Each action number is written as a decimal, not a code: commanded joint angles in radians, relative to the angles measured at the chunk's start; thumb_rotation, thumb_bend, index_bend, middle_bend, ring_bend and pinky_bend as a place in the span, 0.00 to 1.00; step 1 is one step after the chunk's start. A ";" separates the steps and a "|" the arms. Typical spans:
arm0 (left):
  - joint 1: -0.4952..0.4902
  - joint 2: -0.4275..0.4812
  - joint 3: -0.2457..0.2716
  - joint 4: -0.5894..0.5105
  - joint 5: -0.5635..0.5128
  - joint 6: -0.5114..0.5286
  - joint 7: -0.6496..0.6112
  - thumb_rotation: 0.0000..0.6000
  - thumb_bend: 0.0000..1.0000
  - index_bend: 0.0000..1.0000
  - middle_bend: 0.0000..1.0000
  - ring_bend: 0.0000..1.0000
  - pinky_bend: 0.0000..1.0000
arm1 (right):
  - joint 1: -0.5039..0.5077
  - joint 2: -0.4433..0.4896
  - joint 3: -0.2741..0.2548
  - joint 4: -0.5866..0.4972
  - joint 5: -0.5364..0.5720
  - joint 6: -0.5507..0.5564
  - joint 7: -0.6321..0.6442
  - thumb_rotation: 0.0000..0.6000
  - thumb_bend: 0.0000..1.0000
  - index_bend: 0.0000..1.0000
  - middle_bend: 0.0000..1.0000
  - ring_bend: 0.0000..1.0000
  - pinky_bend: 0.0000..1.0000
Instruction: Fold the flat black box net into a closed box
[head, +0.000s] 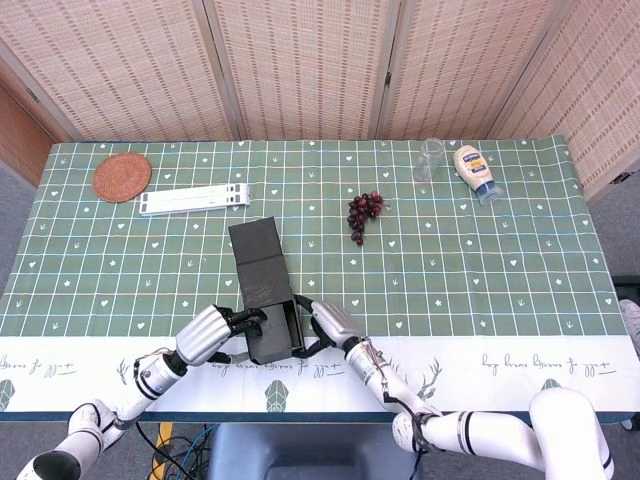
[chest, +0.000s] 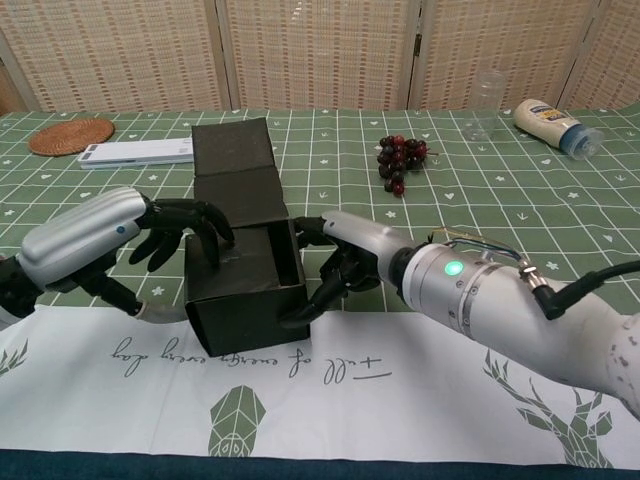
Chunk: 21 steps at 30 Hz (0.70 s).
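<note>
Green checked tablecloth (head: 480, 260) with a white printed front border. Matte black box (head: 268, 312), partly folded, stands near the front edge; left hand (head: 208, 335) has its fingers on the top and right hand (head: 332, 322) holds the right side, dark fingers curled against the card.

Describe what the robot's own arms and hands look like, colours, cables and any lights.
Both arms are glossy silver-white shells. The left hand and right hand have silver backs and black fingers. The right forearm carries a lit green indicator light, thin coloured wires near its wrist and a black cable trailing off. The left forearm shows a small dark dot.
</note>
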 joint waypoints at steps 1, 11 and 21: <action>-0.005 -0.003 0.007 0.003 0.002 -0.004 0.004 1.00 0.08 0.46 0.33 0.70 0.77 | -0.002 0.002 -0.005 0.000 -0.009 0.001 0.000 1.00 0.42 0.27 0.43 0.82 1.00; -0.041 0.010 0.042 0.002 0.027 -0.019 0.063 1.00 0.08 0.48 0.36 0.70 0.77 | -0.013 0.013 -0.024 -0.009 -0.049 0.001 0.013 1.00 0.42 0.27 0.43 0.82 1.00; -0.066 0.027 0.073 -0.025 0.050 -0.028 0.106 1.00 0.08 0.55 0.43 0.70 0.76 | -0.023 0.019 -0.034 -0.025 -0.072 0.007 0.023 1.00 0.42 0.27 0.43 0.82 1.00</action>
